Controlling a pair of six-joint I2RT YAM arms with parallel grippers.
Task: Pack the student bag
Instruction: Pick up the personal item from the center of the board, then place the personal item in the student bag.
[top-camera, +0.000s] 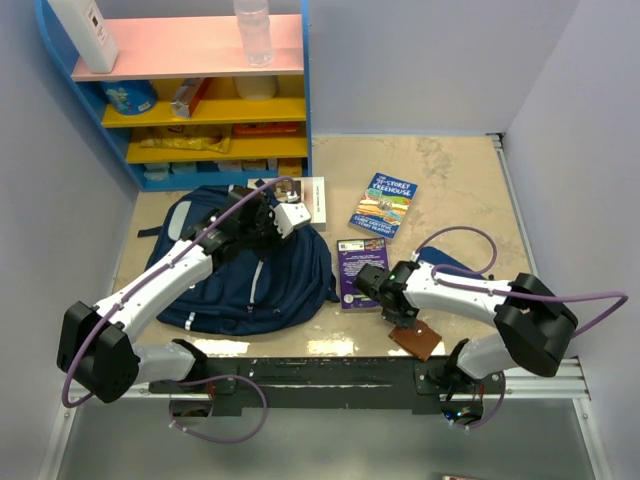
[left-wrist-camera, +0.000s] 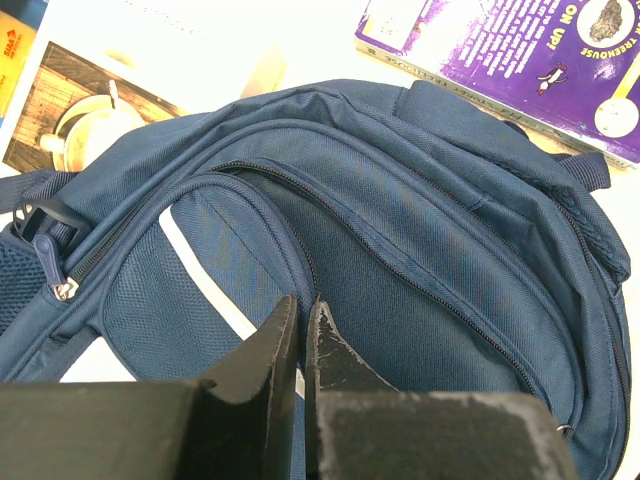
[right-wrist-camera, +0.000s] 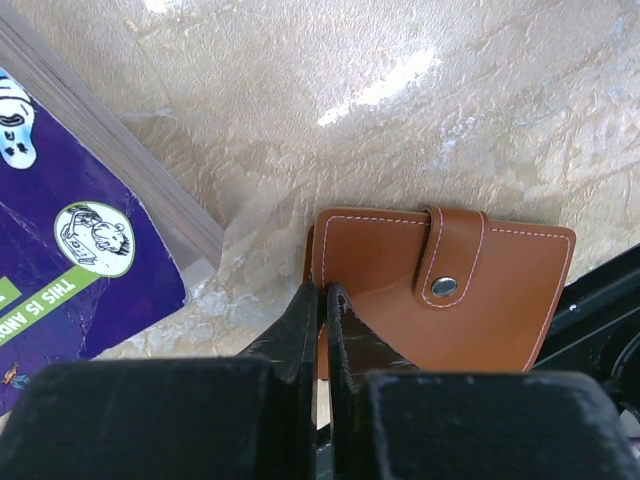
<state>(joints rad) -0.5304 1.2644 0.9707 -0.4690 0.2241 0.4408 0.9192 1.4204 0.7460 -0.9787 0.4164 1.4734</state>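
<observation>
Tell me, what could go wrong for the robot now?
The right hand is shut on just the corner of the brown wallet, so it might slip out when lifted. The wallet lies near the front edge of the table and could drop off. The left hand seems to pinch the student bag, so packing could stall.

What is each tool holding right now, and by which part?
Right tool pinches the brown wallet by its edge nearest the purple book. Left tool is shut against the student bag; whether it grips fabric cannot be told.
</observation>
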